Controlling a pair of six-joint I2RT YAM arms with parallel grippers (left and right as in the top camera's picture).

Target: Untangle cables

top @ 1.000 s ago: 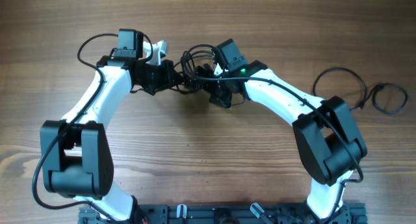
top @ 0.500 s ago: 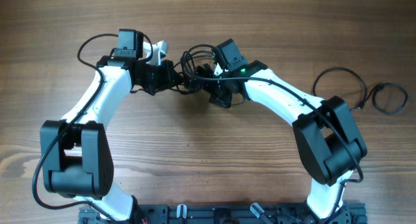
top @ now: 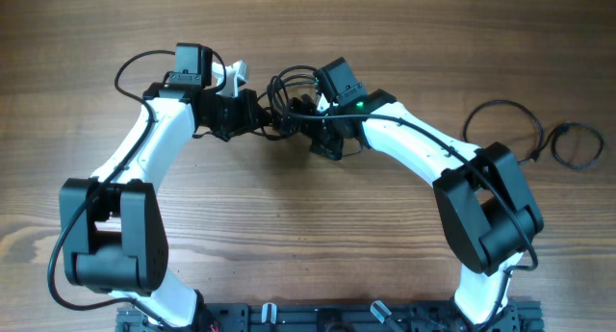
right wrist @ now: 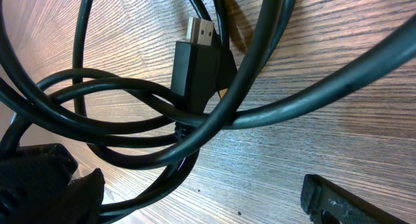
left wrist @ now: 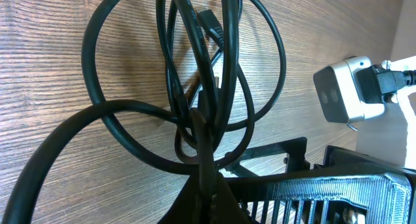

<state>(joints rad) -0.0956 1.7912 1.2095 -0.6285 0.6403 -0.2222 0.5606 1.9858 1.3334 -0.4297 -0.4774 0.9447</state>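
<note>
left pincer [left wrist: 203, 182] clamped on cables [left wrist: 188, 87] | right pincer [right wrist: 195, 191] wide apart | brown wood-grain table [top: 289, 226]

Overhead straight down; both wrists close, sharing cables [left wrist: 225, 55].

Left tool [left wrist: 203, 175] pinched; right tool [right wrist: 201, 197] wide

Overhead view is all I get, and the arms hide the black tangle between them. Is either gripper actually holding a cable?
Observer: Yes. The left wrist view shows the left gripper shut on one strand of the cables.
Visitor: And the other one?
Observer: The right gripper is open, its fingers wide apart over the strands, holding nothing.
Visitor: Any plugs in there?
Observer: One black plug with a metal tip lies among the strands, seen from the right wrist.
</note>
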